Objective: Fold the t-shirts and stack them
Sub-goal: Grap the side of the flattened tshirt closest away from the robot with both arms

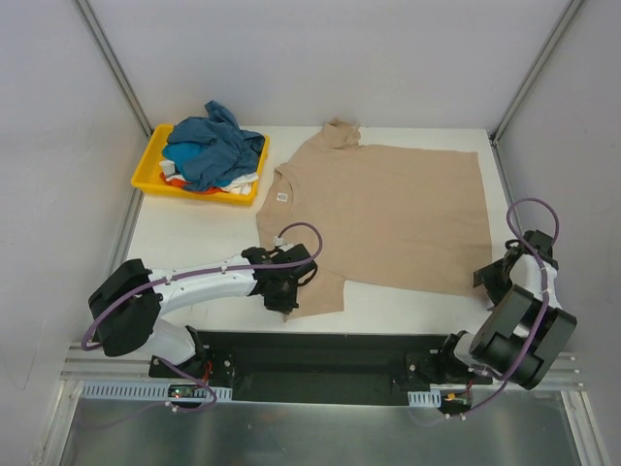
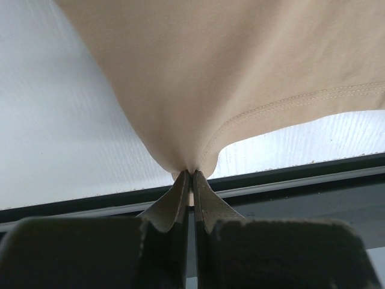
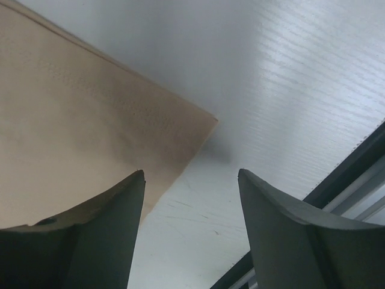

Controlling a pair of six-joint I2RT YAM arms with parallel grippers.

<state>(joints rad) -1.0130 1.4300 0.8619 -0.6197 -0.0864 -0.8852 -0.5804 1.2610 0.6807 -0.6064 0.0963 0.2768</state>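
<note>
Found beige t-shirt (image 1: 378,214) flat just right of yellow tray (image 1: 147,173), w/ other tees (image 1: 209,150) heaped in tray. Held sleeve hem pinched tight w/ left gripper (image 2: 191,174); had right gripper (image 3: 191,180) wide, empty, over hem corner far from tray. Risked bunching cloth by closing short of corner

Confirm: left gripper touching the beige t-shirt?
Touching. Left wrist view shows the left gripper pinched shut on the beige t-shirt, its cloth bunched between the tips.

White links, black joints, purple cables (image 1: 532,201) on left arm (image 1: 204,277) and right arm (image 1: 529,325).
</note>
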